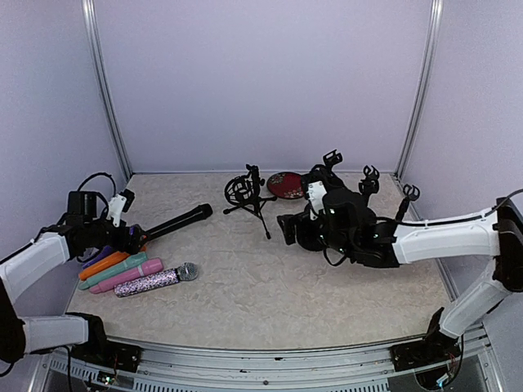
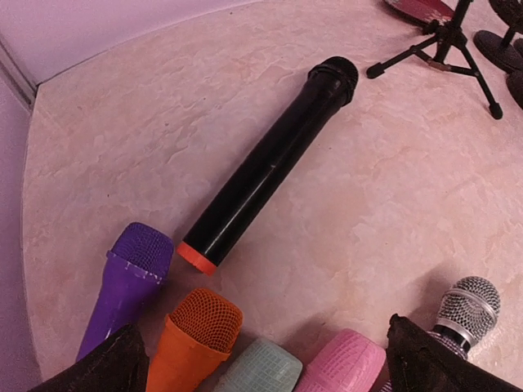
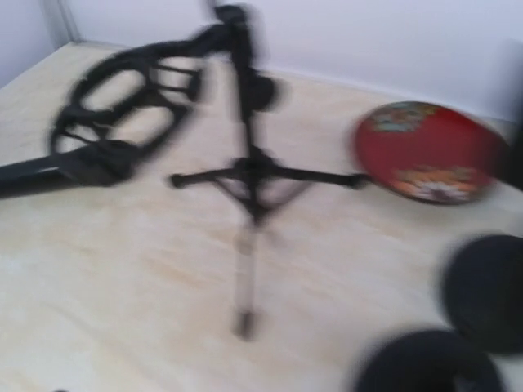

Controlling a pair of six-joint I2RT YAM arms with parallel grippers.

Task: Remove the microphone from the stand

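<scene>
The black microphone (image 1: 178, 221) with an orange-red end cap lies flat on the table, apart from the stand; it also shows in the left wrist view (image 2: 265, 167). The black tripod stand (image 1: 252, 200) stands upright at the middle back, and its ring mount (image 1: 239, 189) is empty; the right wrist view shows it blurred (image 3: 249, 175). My left gripper (image 1: 122, 237) is open and empty (image 2: 261, 359), just short of the microphone's capped end. My right gripper (image 1: 288, 229) hovers right of the stand; its fingers do not show in the right wrist view.
Purple (image 2: 131, 273), orange (image 2: 196, 331), mint (image 2: 257, 367), pink (image 2: 343, 363) and glittery silver-headed (image 2: 466, 306) microphones lie in a row at the front left. A red disc (image 1: 284, 184) and several other black stands (image 1: 368, 184) stand at the back right.
</scene>
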